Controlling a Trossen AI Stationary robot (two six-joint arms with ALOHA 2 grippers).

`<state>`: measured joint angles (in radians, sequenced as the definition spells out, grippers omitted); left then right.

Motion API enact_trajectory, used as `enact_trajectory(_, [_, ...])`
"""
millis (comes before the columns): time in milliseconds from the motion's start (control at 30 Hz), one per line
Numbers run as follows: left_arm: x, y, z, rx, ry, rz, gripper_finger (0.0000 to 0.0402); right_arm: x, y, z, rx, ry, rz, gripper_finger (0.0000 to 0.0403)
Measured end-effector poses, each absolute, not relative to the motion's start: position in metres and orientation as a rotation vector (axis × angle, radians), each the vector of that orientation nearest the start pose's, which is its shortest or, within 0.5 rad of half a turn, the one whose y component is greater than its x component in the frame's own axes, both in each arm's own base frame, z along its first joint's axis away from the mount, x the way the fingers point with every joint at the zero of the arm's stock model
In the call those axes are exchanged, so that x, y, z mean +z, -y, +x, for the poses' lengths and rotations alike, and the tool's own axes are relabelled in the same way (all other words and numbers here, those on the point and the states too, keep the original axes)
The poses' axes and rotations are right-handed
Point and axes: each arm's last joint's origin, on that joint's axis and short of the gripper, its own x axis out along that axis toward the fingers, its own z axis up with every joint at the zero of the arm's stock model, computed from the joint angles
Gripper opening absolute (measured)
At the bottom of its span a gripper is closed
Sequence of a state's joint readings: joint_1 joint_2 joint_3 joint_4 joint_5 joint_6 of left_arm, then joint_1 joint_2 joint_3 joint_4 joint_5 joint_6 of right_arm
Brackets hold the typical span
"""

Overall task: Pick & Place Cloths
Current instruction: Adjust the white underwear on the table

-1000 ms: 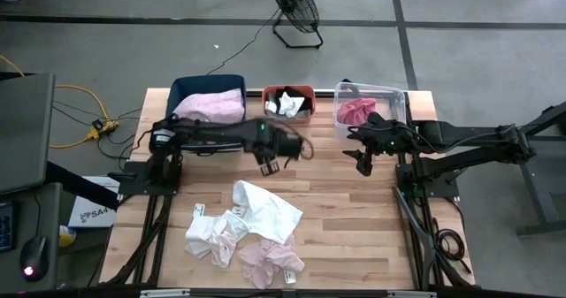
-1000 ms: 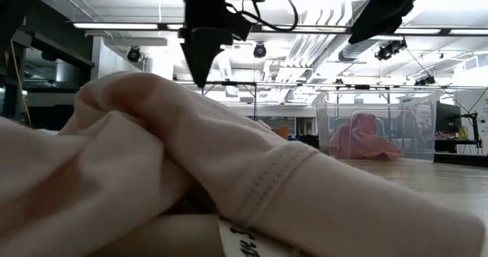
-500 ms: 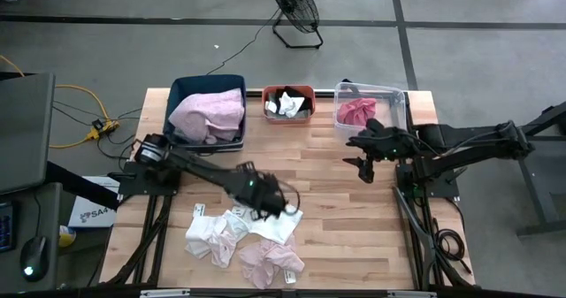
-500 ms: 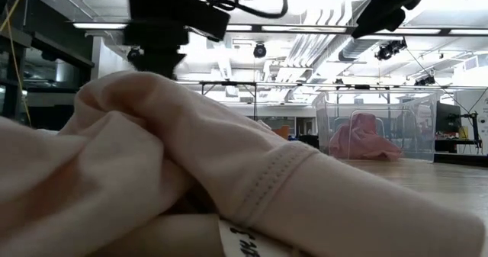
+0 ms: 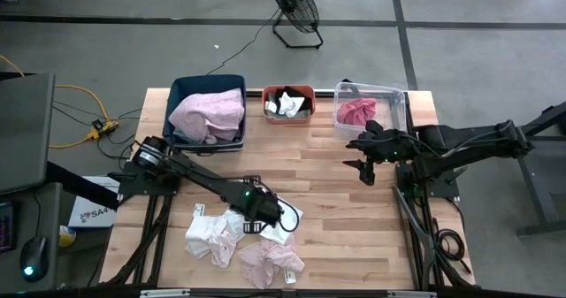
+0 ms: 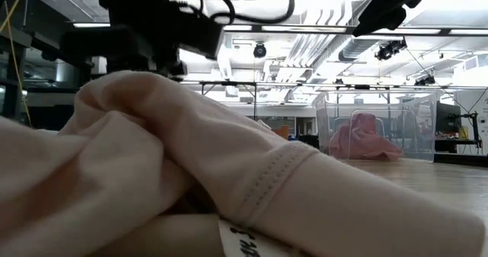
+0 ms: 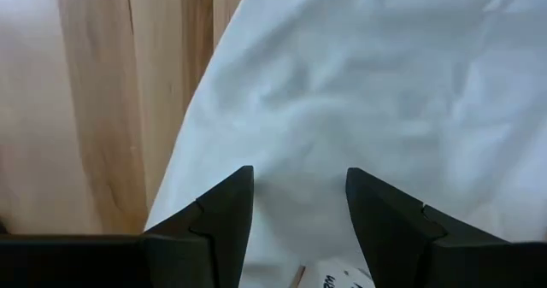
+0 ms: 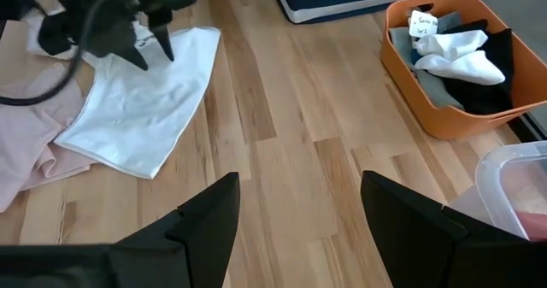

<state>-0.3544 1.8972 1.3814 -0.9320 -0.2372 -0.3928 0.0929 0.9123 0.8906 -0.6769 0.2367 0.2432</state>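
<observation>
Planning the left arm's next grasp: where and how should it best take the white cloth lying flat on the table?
Probably pinch the white cloth from straight above, near its free edge by the bare wood. It lies flat, so only a raised fold gives grip. The open left gripper already hangs above it.

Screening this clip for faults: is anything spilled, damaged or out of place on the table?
Nothing stands out. Loose cloths lie in a heap at the front of the table, as the task expects. The three bins stand upright at the back with their contents inside. The left claw is open over the white cloth; the right claw waits open near the clear bin.
</observation>
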Motion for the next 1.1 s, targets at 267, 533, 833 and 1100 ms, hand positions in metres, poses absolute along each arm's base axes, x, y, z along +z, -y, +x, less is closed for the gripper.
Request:
enact_trajectory(267, [0.169,0.102,0.337,0.151,-1.409,-0.002,0.0183,0.305,-0.010,0.178,-0.221,-0.668,0.118,0.0236])
enact_trajectory(533, [0.159,0.097,0.334,0.146,-1.404,-0.028,0.0179,0.305,-0.010,0.178,-0.221,-0.668,0.118,0.0236])
enact_trajectory(833, [0.159,0.098,0.336,0.140,-1.393,-0.028,0.0028,0.305,-0.010,0.178,-0.221,-0.668,0.118,0.0236])
enact_trajectory(1100, [0.165,0.097,0.336,0.170,-1.426,0.010,0.0006,0.305,-0.010,0.178,-0.221,-0.668,0.118,0.0236])
